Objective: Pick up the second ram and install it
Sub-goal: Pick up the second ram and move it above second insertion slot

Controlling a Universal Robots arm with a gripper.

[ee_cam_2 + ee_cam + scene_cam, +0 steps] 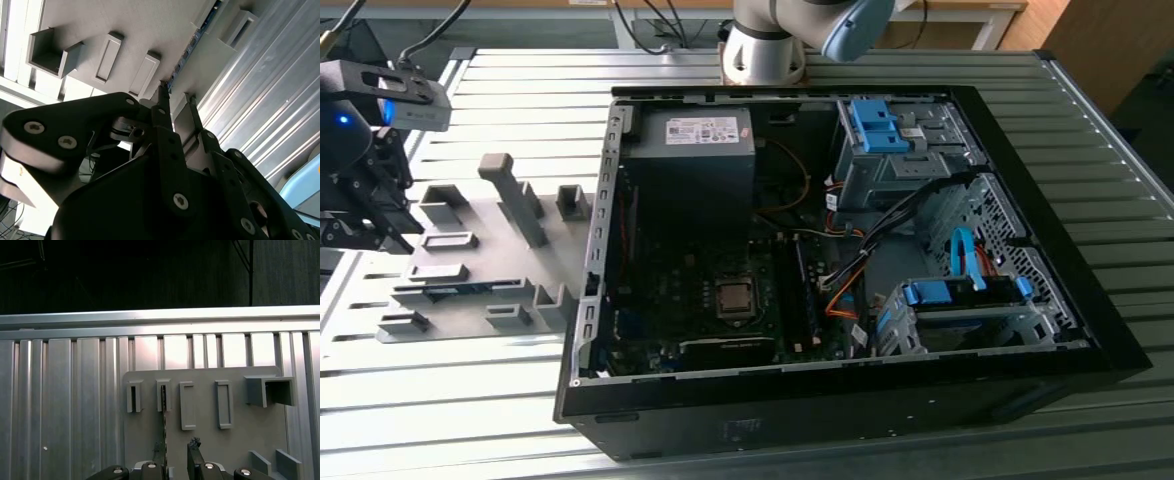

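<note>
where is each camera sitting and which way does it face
Exterior view: off the arm, above the table, looking down on the open computer case and grey holder tray; the arm's base and wrist show.
First wrist view: at the wrist, looking past the gripper onto the tray and the second ram, seen edge-on.
Second wrist view: at the wrist, looking along the gripper's linkage at the tray.
Shared: both wrist views show the open gripper by the ram.
</note>
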